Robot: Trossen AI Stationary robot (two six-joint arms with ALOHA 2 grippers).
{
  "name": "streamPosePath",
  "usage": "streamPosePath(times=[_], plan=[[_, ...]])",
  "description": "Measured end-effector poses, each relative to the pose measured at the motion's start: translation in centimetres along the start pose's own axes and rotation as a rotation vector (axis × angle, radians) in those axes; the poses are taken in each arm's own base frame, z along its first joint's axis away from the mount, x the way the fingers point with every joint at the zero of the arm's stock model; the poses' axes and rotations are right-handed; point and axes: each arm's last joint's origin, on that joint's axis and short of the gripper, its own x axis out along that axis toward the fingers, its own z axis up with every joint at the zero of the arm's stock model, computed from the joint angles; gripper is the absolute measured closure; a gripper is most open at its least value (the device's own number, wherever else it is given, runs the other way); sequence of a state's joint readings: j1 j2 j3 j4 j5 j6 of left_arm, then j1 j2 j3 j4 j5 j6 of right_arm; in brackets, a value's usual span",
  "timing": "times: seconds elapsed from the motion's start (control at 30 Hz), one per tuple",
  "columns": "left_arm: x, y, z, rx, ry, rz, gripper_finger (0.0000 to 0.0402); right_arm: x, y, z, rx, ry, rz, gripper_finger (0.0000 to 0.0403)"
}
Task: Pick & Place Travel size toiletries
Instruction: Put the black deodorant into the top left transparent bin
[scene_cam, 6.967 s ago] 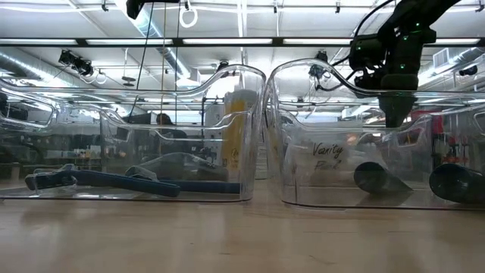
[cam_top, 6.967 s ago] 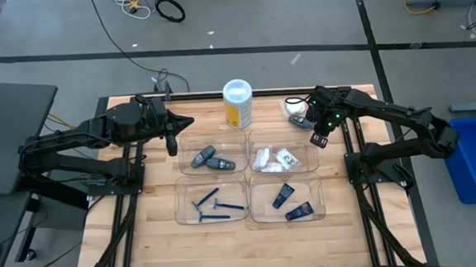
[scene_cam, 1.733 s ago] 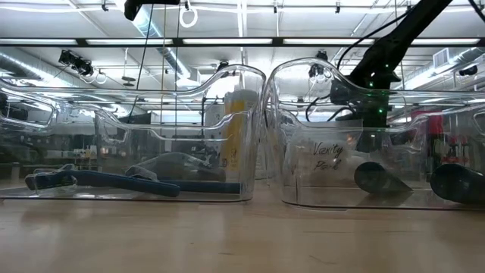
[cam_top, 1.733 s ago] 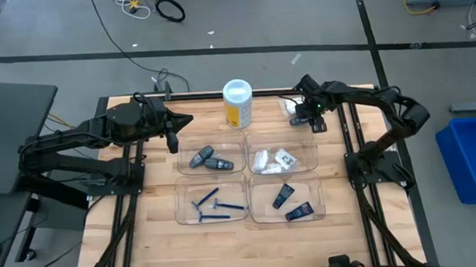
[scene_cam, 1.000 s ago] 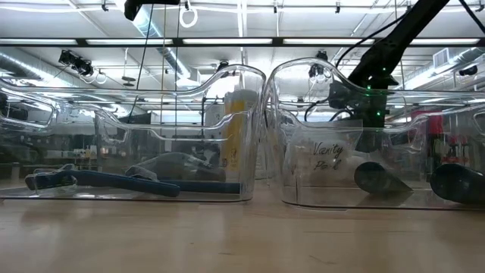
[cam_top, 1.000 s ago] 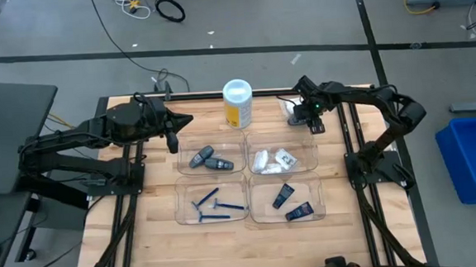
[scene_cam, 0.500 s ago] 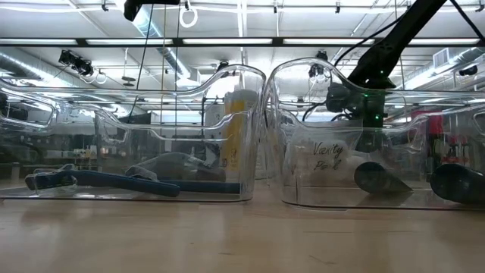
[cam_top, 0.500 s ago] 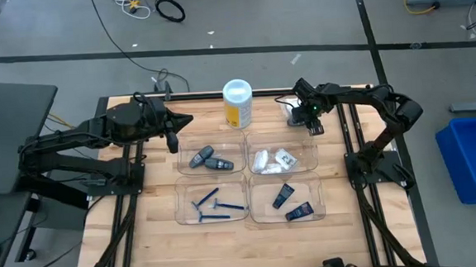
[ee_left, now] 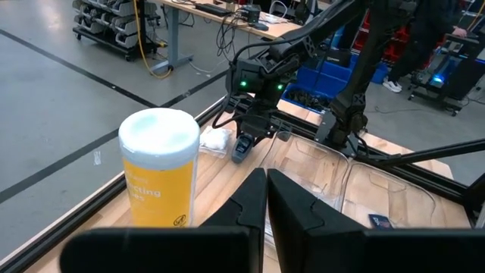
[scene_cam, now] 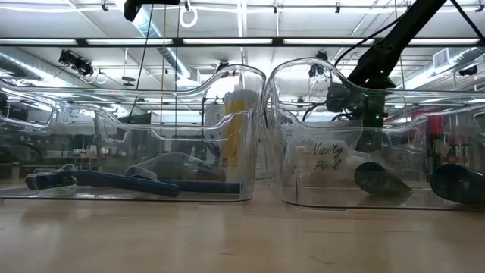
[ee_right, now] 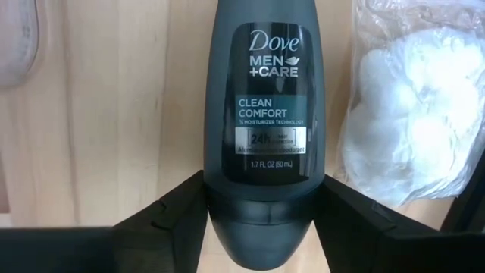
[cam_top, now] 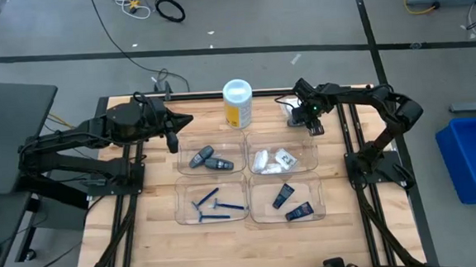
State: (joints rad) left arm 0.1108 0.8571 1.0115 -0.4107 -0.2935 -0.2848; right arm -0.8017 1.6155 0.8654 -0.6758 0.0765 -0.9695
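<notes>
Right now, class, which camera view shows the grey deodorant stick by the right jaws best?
The right wrist view: the deodorant stick fills it, label readable. The left wrist view shows it small and distant; the high view barely shows it; the low view doesn't.

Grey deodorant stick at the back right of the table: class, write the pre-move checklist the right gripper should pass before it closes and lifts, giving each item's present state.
1. Right gripper straddles the grey deodorant stick, one finger on each side: ok.
2. Stick centred between the fingers: ok.
3. Fingers already clamped on the stick: cannot tell.
4. White crinkly packet lies clear of the fingers, beside the stick: ok.
5. Tray with grey sticks has bare floor to receive another: ok.
6. Left gripper parked near the table's back left, shut, off the path: ok.
</notes>
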Motion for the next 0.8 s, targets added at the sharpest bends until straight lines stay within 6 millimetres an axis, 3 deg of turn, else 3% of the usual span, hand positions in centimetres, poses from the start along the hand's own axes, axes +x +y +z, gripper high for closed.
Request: streamPosePath(times=[0.37, 0.8], plan=[[0.0, 0.0, 0.0, 0.000, -0.001, 0.000, 0.0379, -0.5, -0.2, 0.1, 0.010, 0.013, 0.017, 0.0196], [0.0, -0.1, 0.0, 0.000, 0.006, -0.021, 0.0379, -2.7, -1.6, 0.8, 0.058, 0.014, 0.003, 0.0197]])
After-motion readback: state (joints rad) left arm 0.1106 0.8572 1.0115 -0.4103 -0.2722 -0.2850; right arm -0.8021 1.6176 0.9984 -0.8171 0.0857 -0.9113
